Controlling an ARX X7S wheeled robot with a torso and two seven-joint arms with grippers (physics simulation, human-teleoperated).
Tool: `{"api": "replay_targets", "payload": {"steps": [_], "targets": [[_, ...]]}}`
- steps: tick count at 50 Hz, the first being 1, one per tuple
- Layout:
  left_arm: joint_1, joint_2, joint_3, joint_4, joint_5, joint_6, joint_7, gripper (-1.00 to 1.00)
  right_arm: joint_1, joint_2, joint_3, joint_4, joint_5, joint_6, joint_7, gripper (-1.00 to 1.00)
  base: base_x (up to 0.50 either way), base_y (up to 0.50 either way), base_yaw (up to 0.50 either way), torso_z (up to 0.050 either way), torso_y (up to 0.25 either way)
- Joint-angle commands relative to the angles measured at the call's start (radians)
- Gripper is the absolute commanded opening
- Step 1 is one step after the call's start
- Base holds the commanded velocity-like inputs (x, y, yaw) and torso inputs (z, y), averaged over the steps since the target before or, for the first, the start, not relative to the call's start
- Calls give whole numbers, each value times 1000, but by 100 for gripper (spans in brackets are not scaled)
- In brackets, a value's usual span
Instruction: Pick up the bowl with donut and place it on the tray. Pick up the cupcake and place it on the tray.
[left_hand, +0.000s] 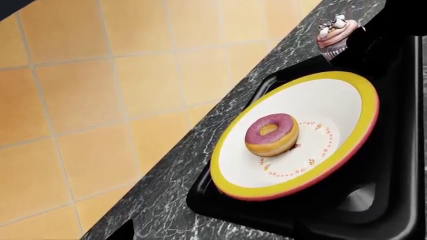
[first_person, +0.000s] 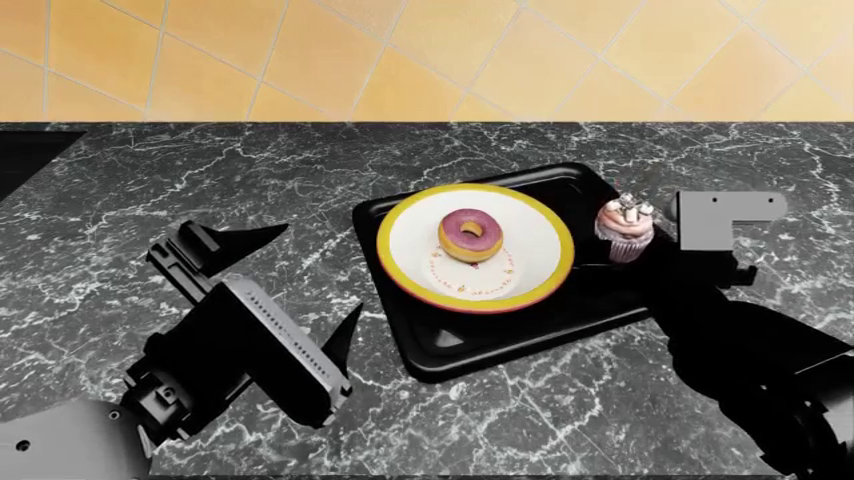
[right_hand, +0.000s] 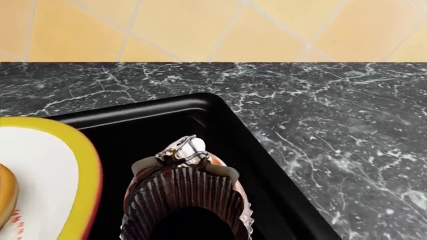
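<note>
The black tray (first_person: 467, 350) lies on the counter in the middle of the head view. The yellow-rimmed white bowl (first_person: 531, 250) rests on it, with the pink-iced donut (first_person: 489, 240) inside. The left wrist view shows the same tray (left_hand: 393, 150), bowl (left_hand: 320, 105) and donut (left_hand: 257, 132). My right gripper (first_person: 635, 240) is shut on the cupcake (first_person: 625, 226) over the tray's right side. Very near the right wrist camera the cupcake (right_hand: 190, 190) is seen from its wrapper side, above the tray (right_hand: 153, 120) and beside the bowl (right_hand: 40, 165). My left gripper (first_person: 318, 270) is open and empty, left of the tray.
Dark marbled countertop (first_person: 160, 180) surrounds the tray on all sides. Orange tiles (first_person: 400, 60) begin past its far edge. A black recess (first_person: 27, 150) cuts into the far left corner. My right arm (first_person: 761, 360) covers the near right part of the counter.
</note>
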Motion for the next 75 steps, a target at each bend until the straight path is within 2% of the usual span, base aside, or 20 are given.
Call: {"api": "replay_targets", "payload": {"steps": [1,3,4,27,48,63,75], "targets": [[4,-4,-1,2,0,2,-3,100,11,1,6,-7,-39,11,-15,-100,0,0,0,0,0],[5,-5,-1,3,0,3,-3,100,13,2,6,-9,-39,13,-12,-100,0,0,0,0,0],[6,-4,-1,2,1,5,-3,100,13,2,6,-10,-39,13,-11,100,0,0,0,0,10],[1,7,0,-2,3,-3,3,100,0,19,20,-47,-21,10,-8,100,0,0,0,0,0],[5,-5,-6,19,-9,-4,-9,100,-82,126,124,-321,101,12,37,100,0,0,0,0,0],[14,-17,-15,37,-22,-3,-41,100,-265,202,242,-558,153,-68,118,100,0,0,0,0,0],[14,-54,-26,114,-40,-25,-100,100,-478,267,372,-751,197,-137,201,100,0,0,0,0,0]]}}
